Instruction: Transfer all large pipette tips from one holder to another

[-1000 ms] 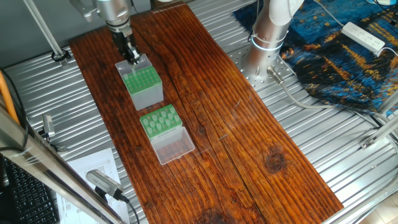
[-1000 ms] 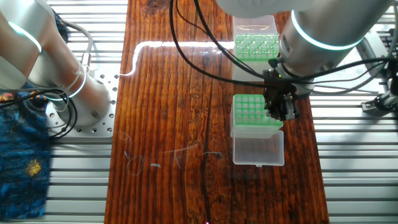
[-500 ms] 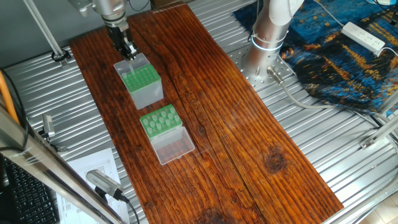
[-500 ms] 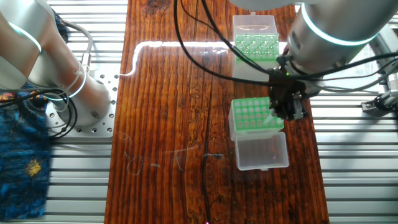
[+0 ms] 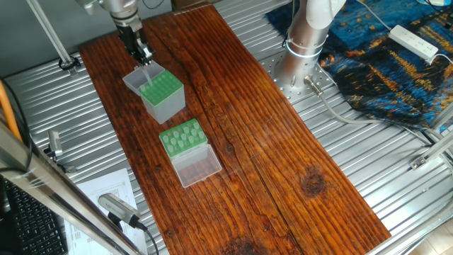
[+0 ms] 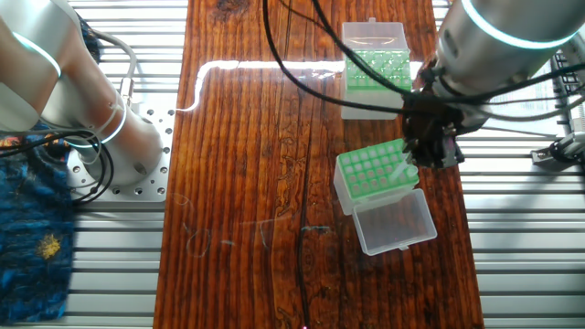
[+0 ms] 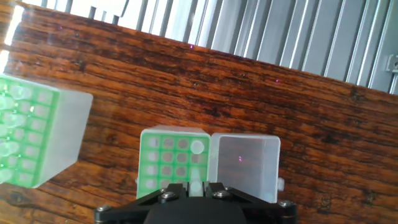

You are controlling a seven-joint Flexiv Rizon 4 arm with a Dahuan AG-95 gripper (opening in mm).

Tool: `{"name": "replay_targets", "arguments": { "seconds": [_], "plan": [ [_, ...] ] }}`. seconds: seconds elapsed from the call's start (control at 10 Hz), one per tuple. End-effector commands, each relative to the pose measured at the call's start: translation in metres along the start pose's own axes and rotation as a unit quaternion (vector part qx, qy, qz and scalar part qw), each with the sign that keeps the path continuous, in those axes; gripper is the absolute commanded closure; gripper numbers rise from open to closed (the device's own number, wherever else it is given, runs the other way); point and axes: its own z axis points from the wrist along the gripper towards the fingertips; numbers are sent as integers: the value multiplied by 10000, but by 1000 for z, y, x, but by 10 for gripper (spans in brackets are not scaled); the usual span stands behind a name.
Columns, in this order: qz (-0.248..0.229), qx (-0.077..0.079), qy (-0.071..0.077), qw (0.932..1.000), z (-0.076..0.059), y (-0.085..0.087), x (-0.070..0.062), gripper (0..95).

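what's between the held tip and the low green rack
Nothing visible: the end effector holds the pipette tip over the taller box, only bare tabletop separates it from the low green rack, whose clear lid lies open on the far side.

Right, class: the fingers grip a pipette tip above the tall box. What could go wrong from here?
1. The pipette tip seems to reach into the tall box, which sits skewed; lifting may drag it.
2. The low rack holds tips; a misaligned insertion could hit them.
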Motion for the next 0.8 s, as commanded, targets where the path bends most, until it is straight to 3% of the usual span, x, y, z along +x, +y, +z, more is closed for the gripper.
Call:
{"name": "replay_targets", "arguments": {
  "seconds": [0.1, 0.8],
  "plan": [
    [-39, -12, 5, 10000, -10, 1, 0, 950],
    [-237, -13, -31, 9997, -60, -1, 5, 950]
  ]
}}
